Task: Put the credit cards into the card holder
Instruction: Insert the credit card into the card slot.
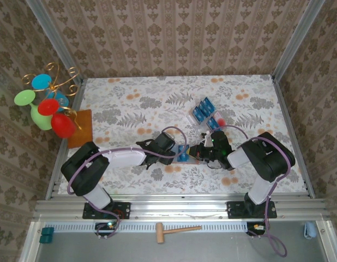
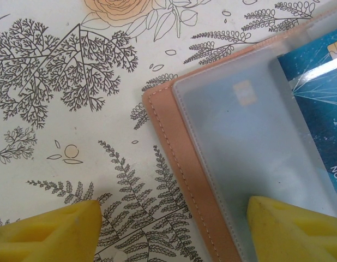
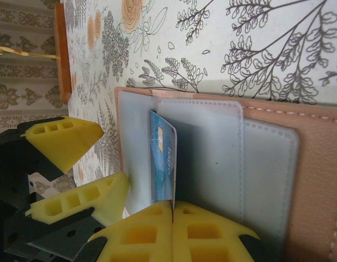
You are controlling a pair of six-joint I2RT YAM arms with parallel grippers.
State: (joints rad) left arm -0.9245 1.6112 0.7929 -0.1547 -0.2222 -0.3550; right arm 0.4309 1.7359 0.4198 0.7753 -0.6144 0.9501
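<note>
Right gripper (image 3: 173, 206) clamps a blue credit card (image 3: 162, 158), long axis lying across the card holder (image 3: 316, 164); left gripper (image 2: 174, 204) splayed.

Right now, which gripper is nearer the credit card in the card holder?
Right. The right gripper pinches the credit card; the left gripper is open beside it, over the card holder.

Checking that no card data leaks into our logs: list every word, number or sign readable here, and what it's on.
"NO": blue plastic credit card in the pinkish-tan leather card holder, left wrist view; digits beside it are cut off.
Pale digits on that card's end, pinched by the right hand: blurred, roughly "100", perhaps "1000".
Blue cards in the top view: too small to read.
</note>
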